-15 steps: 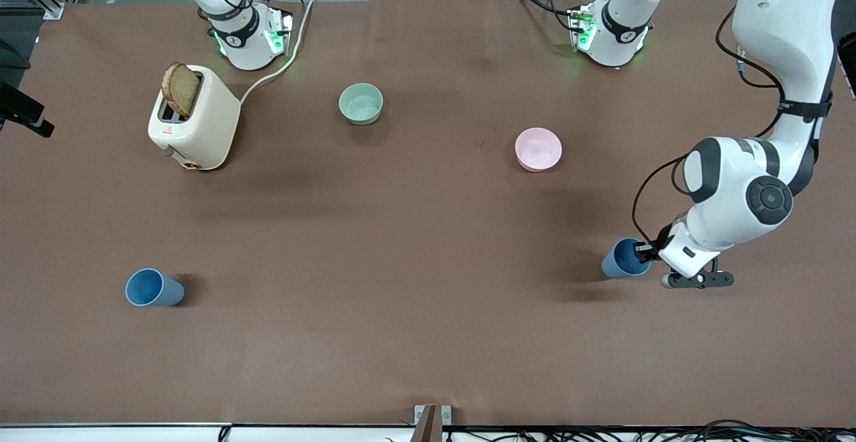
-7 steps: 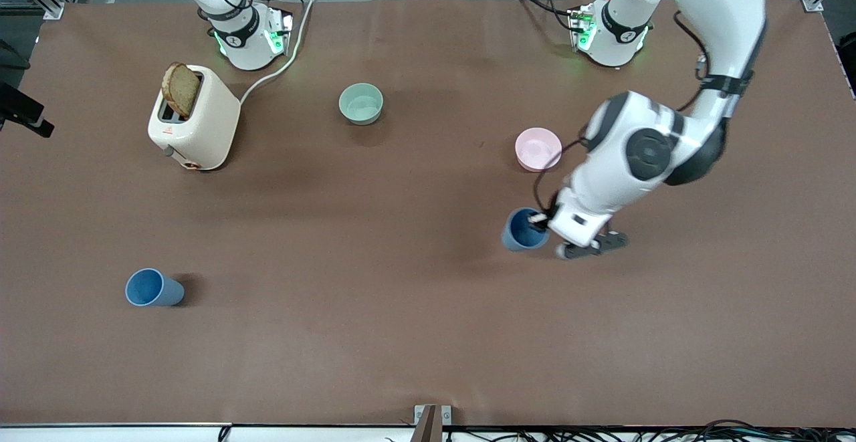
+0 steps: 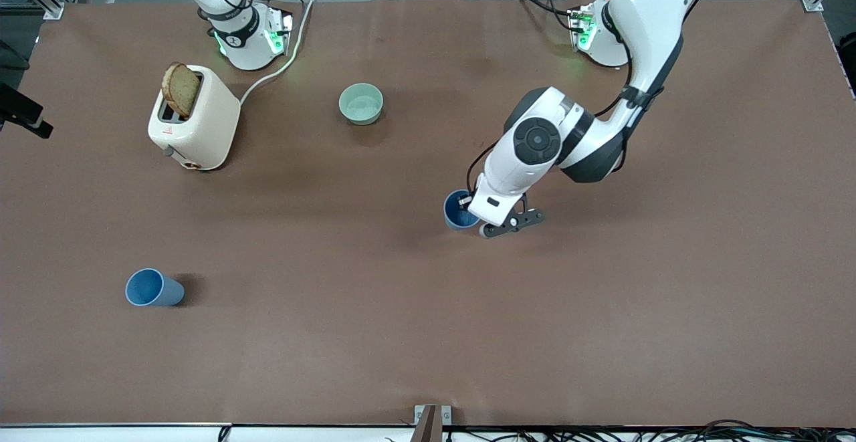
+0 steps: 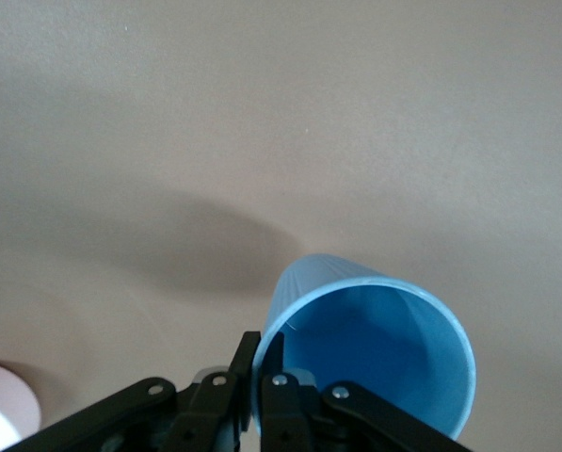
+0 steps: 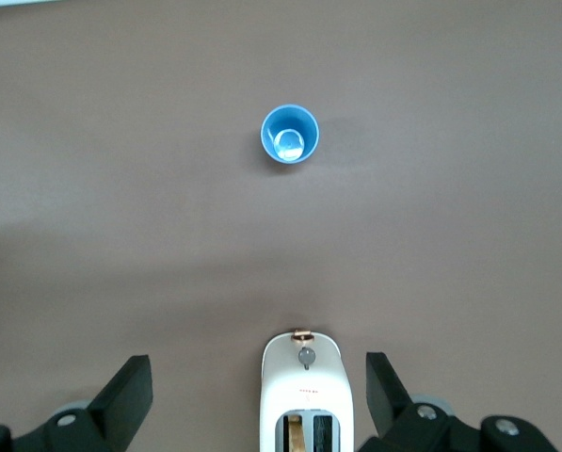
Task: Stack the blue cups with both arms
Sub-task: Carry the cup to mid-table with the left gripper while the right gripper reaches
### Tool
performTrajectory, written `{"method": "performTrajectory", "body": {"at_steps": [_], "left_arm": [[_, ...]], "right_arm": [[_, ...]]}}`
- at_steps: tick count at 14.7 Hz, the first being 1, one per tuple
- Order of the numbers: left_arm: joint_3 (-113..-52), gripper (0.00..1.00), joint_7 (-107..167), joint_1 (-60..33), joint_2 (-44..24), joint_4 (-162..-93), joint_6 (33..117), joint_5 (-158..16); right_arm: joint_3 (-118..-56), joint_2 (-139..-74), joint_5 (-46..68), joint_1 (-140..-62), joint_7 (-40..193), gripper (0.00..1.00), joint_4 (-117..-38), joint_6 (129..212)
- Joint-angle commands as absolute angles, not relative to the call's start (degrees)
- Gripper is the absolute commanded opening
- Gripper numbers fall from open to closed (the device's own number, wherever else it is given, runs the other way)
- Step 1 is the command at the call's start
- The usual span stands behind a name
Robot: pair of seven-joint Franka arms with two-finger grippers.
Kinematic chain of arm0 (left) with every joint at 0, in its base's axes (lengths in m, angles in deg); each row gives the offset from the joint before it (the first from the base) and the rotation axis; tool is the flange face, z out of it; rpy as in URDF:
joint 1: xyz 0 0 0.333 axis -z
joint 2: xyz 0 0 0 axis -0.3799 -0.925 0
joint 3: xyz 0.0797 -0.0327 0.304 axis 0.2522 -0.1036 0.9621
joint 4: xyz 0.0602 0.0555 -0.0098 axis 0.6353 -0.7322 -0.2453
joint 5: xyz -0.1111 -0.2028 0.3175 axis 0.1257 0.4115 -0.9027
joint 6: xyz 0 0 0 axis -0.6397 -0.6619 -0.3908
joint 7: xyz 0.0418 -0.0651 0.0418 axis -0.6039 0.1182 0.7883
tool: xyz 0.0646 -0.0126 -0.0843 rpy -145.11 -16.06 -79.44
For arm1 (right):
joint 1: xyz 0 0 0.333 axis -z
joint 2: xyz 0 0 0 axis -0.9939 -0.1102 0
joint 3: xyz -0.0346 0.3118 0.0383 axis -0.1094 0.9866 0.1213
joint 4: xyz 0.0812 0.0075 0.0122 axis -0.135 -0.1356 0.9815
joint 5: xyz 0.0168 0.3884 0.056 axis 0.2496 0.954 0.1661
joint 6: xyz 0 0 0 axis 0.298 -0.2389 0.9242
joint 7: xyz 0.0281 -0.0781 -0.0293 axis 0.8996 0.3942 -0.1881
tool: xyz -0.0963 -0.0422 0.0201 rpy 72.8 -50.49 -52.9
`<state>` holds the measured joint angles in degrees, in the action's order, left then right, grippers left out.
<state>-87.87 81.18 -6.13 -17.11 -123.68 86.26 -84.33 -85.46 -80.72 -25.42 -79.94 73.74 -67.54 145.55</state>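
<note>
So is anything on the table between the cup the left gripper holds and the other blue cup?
Nothing visible: bare table lies between the held cup in the left gripper and the other blue cup.

One blue cup point(image 3: 459, 209) is held by its rim above mid-bench; the other cup point(image 3: 152, 288) stands upright toward the right arm's end.

The left arm reaches out from its base, elbow bent, its end effector point(image 3: 476, 212) up over the middle of the counter, fingers pinched together. The right arm waits, its end effector point(image 5: 258, 395) spread wide.
</note>
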Motion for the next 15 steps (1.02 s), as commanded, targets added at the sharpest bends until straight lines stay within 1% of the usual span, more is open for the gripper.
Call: {"method": "performTrajectory", "body": {"at_steps": [1,4,6,8,12,13,14,15], "left_arm": [[-87.6,0.0,84.5,-4.8,-20.1,-121.5,89.5,-85.9],[-87.4,0.01,87.2,-2.9,-22.8,-119.4,91.1,-86.9],[-87.4,0.04,87.8,-2.8,-23.6,-119.1,91.1,-87.4],[-87.4,0.04,87.9,-2.7,-23.9,-119.1,91.1,-87.4],[-87.3,0.12,87.9,-2.6,-24.8,-119.0,92.3,-87.4],[-87.3,0.22,87.8,-2.6,-24.7,-119.1,92.3,-87.4],[-87.3,0.29,87.8,-2.6,-24.7,-119.1,92.3,-87.4],[-87.3,0.45,87.8,-2.6,-24.7,-119.0,92.3,-87.4]], "right_arm": [[-85.2,-81.5,-25.1,-79.7,72.9,0.99,-69.5,149.6],[-85.2,-84.9,-25.1,-79.5,73.0,1.0,-69.5,153.4],[-85.3,-88.5,-25.1,-79.1,73.0,1.0,-69.4,157.6],[-85.4,-92.7,-25.1,-78.2,72.9,1.0,-69.4,161.8],[-85.3,-99.9,-25.1,-78.3,72.9,0.99,-70.5,168.6],[-85.3,-100.8,-25.1,-78.3,72.9,0.99,-71.5,170.6],[-85.3,-101.6,-25.1,-78.0,73.0,0.99,-73.0,172.8],[-85.3,-102.2,-25.1,-78.0,73.0,0.99,-74.6,175.2]]}}
